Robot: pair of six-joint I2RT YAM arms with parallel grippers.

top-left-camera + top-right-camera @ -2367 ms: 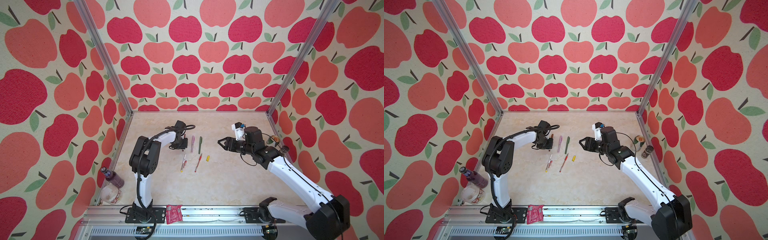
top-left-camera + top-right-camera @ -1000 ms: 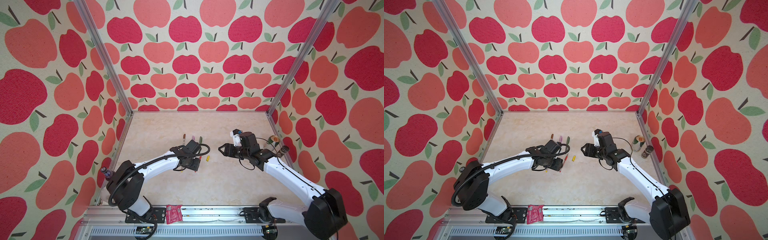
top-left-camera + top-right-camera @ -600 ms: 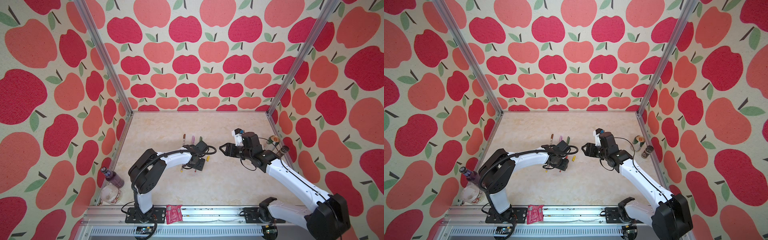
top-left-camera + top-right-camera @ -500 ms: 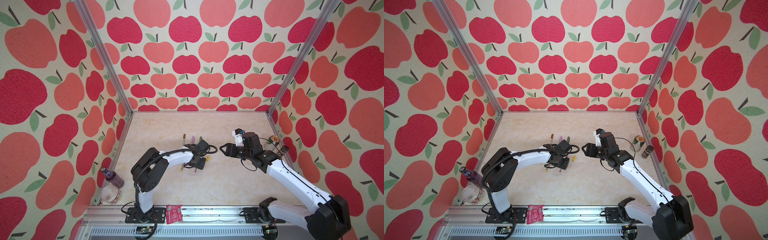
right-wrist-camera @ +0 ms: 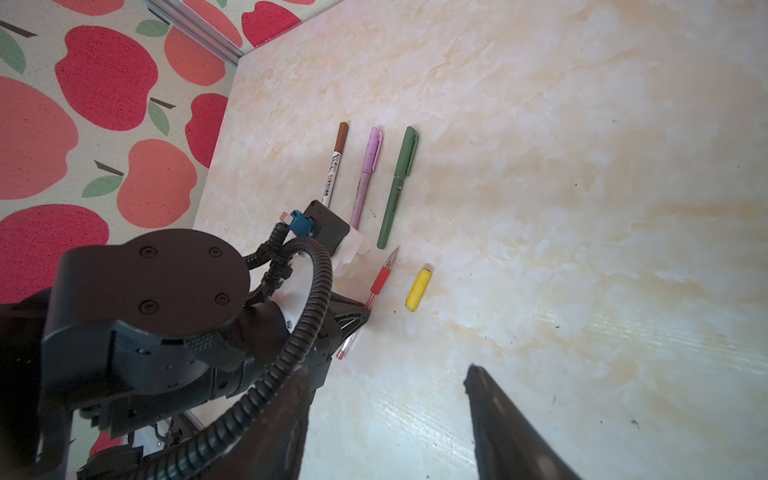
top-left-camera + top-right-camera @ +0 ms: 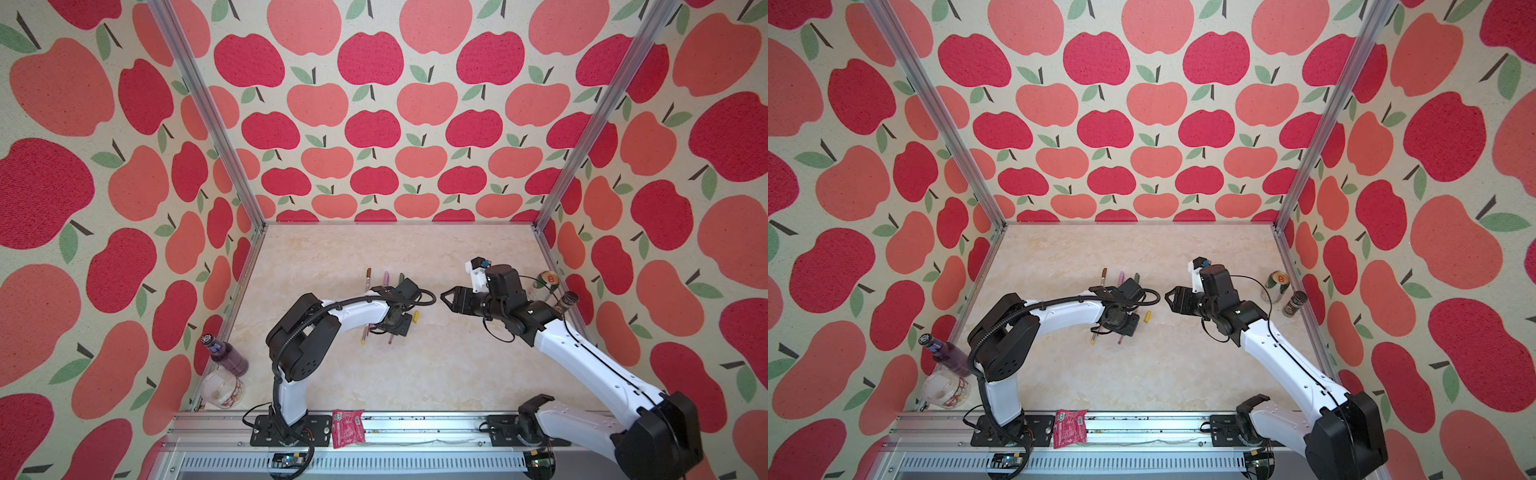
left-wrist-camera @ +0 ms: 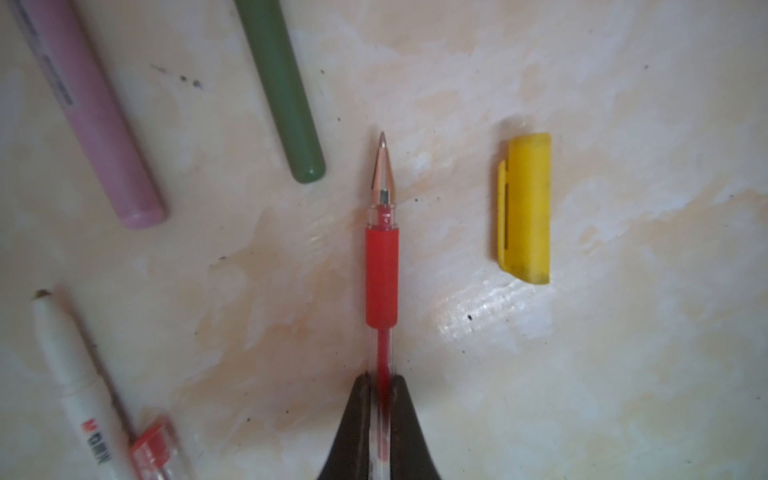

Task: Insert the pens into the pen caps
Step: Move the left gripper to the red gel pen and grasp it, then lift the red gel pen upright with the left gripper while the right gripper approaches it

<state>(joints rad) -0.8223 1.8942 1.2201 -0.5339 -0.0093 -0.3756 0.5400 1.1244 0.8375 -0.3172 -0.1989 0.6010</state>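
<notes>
My left gripper (image 7: 381, 380) is shut on the clear barrel of the red pen (image 7: 381, 274), whose bare metal tip points away along the table. The yellow pen cap (image 7: 524, 208) lies loose just beside that tip. A white pen (image 7: 70, 374) and a red cap (image 7: 151, 451) lie on the other side. In both top views the left gripper (image 6: 398, 328) is low over the pens. The brown-capped (image 5: 336, 166), lilac (image 5: 368, 174) and green (image 5: 399, 187) pens lie side by side, caps on. My right gripper (image 6: 446, 300) hovers open and empty to the right of the yellow cap (image 6: 414, 317).
A drink can (image 6: 544, 282) and a spice jar (image 6: 566, 301) stand by the right wall. A purple bottle (image 6: 224, 353) and a glass jar (image 6: 222, 388) sit in the front left corner. A red packet (image 6: 348, 428) lies on the front rail.
My left gripper has closed on the red pen after settling over it. The right arm has barely moved.
</notes>
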